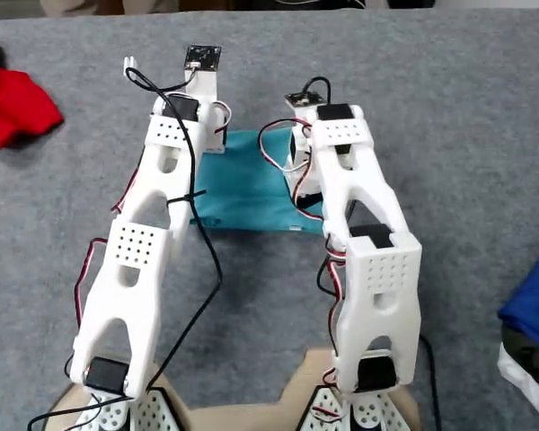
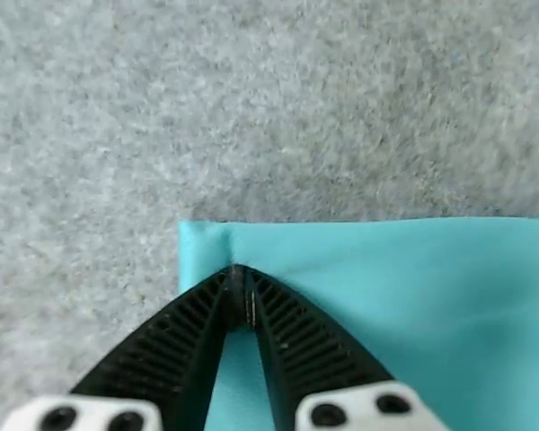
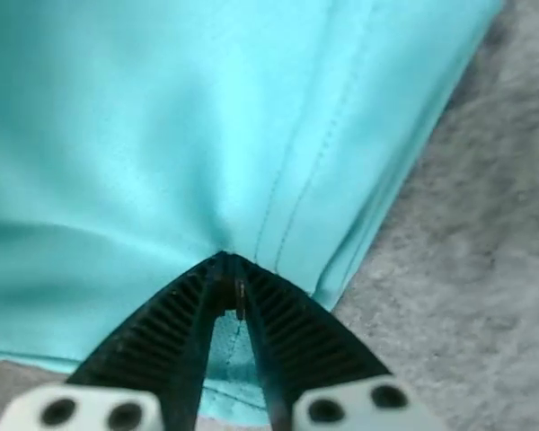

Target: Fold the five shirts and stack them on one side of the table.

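Left claw and right claw, both tight on the teal shirt, long axis side-to-side.

Teal woven-cloth shirt: smooth, fine weave, faint sheen; stitched seam lines visible.
Grey felt-like table cover: matt, fuzzy, rough nap.
Left gripper, right gripper: black plastic fingers, ribbed inner faces, dull finish; white plastic mounts behind.
White plastic arm shells: matt, perforated panels.
Red cloth heap: soft, matt.
Blue cloth bundle: matt.
Tan board base: flat, unglossed.
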`<state>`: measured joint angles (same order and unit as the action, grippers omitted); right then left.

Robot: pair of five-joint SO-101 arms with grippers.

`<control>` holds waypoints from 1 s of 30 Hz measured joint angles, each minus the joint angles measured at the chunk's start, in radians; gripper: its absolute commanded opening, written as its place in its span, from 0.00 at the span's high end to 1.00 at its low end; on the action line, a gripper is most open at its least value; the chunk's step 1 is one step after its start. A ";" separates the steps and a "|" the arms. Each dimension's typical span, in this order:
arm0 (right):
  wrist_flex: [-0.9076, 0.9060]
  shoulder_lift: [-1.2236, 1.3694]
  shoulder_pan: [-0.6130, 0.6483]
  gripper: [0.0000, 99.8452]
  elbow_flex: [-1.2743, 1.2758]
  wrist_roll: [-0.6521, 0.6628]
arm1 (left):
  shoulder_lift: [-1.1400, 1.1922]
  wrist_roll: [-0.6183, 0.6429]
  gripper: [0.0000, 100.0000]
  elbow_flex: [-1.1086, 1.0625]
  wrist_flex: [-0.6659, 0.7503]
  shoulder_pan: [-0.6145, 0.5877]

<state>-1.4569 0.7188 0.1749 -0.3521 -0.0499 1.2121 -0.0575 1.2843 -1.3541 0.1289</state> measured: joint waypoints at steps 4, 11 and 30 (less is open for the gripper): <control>-0.057 -0.008 -0.002 0.99 -0.046 0.006 | 0.002 -0.008 0.98 0.048 -0.063 -0.005; -0.206 -0.080 0.017 0.99 -0.238 0.006 | 0.003 -0.009 0.98 0.302 -0.201 -0.020; -0.310 -0.628 0.057 0.99 0.086 -0.295 | -0.560 -0.009 0.98 0.153 -0.396 -0.144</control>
<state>-1.7668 0.0913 0.2317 -0.2662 -0.3445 0.6521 -0.0667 1.4377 -1.7499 -0.0153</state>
